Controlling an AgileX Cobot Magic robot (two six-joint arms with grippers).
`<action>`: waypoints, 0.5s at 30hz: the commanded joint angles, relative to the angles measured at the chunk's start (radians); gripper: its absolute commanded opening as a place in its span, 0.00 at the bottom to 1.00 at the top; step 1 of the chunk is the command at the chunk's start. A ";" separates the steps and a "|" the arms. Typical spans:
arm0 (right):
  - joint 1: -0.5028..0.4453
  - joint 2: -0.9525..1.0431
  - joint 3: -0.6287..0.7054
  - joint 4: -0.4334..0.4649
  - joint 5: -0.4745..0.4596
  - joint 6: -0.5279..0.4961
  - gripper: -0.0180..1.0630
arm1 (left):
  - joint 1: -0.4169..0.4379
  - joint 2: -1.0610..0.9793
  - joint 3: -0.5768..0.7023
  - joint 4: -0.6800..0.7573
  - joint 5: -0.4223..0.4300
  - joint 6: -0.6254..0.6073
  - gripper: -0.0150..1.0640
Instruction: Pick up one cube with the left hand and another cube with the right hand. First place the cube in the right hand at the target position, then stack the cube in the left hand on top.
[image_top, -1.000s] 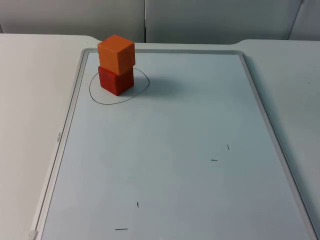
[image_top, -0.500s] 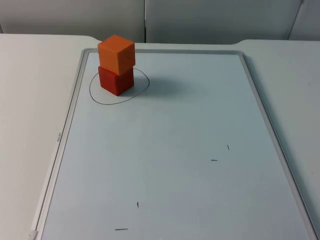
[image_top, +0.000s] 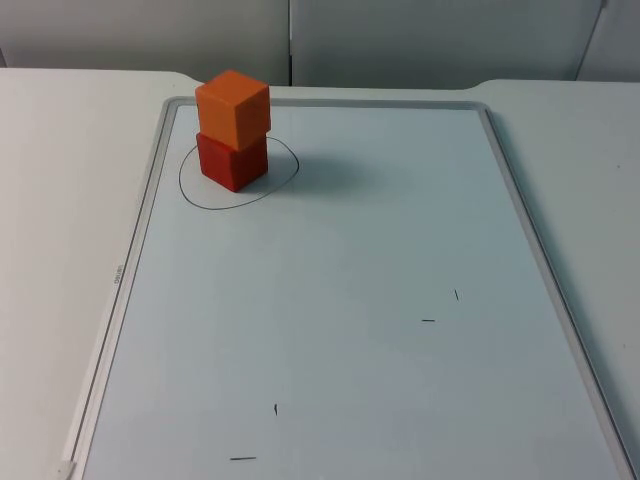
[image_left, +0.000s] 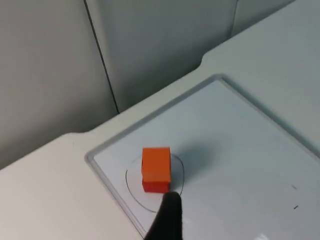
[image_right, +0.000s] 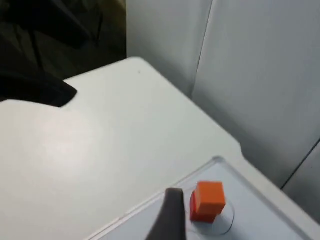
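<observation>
1. The orange cube (image_top: 233, 107) sits squarely on top of the red cube (image_top: 232, 162), the two touching and forming an upright two-block stack; the orange one is turned slightly relative to the red one below it.
2. The stack stands inside a hand-drawn black circle (image_top: 283, 180) at the far left corner of a whiteboard (image_top: 330, 300) lying flat on the white table (image_top: 60, 200), close to the board's grey frame (image_top: 150, 190) and near the grey partition wall (image_top: 420, 40).
3. Nothing touches or crowds the cubes; the nearest other marks are a few short black pen strokes (image_top: 428, 320) well apart from the stack, towards the near side of the board.
4. In the left wrist view the stack (image_left: 156, 169) appears beyond a single black fingertip of the left gripper (image_left: 167, 220), which hangs above the board, apart from the cubes and holding nothing that can be seen; how far its claw is open cannot be told.
5. In the right wrist view the stack (image_right: 206, 201) shows past one dark fingertip of the right gripper (image_right: 170, 215), raised clear of the table and apart from the cubes; the spread of its claw cannot be told either.
</observation>
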 joint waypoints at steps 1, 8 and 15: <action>-0.001 -0.044 0.128 0.019 -0.077 -0.024 0.69 | -0.001 -0.106 0.160 0.005 -0.081 -0.003 0.72; -0.001 -0.220 0.563 0.061 -0.356 -0.046 0.69 | -0.001 -0.409 0.543 -0.002 -0.180 -0.055 0.72; -0.001 -0.406 0.969 0.064 -0.590 -0.051 0.69 | -0.001 -0.687 0.797 -0.002 -0.179 -0.063 0.72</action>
